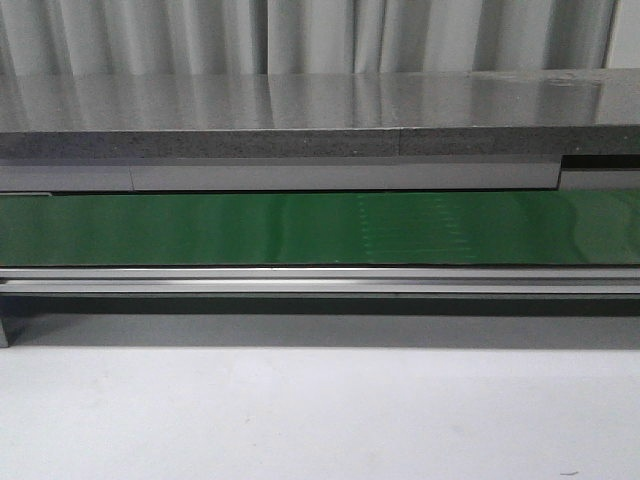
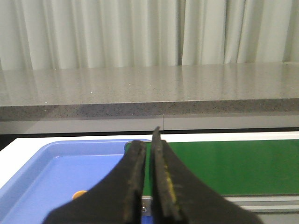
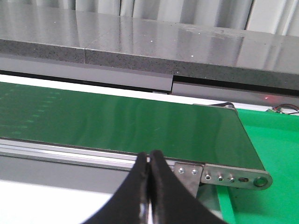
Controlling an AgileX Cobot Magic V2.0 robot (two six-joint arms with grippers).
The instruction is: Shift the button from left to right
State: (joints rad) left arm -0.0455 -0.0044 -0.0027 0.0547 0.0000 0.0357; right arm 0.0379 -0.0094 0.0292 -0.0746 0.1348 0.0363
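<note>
While the front view shows only the green belt (image 1: pixel 320 228) running across between a grey stone counter (image 1: pixel 300 115) behind it and the white table (image 1: pixel 320 410) in front, neither arm appears there. In the left wrist view, the left gripper (image 2: pixel 148 140) hangs above the belt's left end with its black fingers (image 2: pixel 133 177) nearly together, only a thin slit between them, and nothing held. A blue tray (image 2: pixel 56 172) sits on the white surface just beside that end of the belt. Inside the tray, close to its near edge, a small orange rounded shape (image 2: pixel 78 194) peeks out from behind the left finger; it is likely the button's cap, though most of it is hidden and its body cannot be made out. In the right wrist view, the right gripper (image 3: pixel 149 156) hovers near the belt's right end, fingers (image 3: pixel 161 186) pressed together and empty. A metal end bracket (image 3: pixel 233 177) with small holes closes off that end of the belt, and a bright green surface (image 3: pixel 266 140) lies just past it.
</note>
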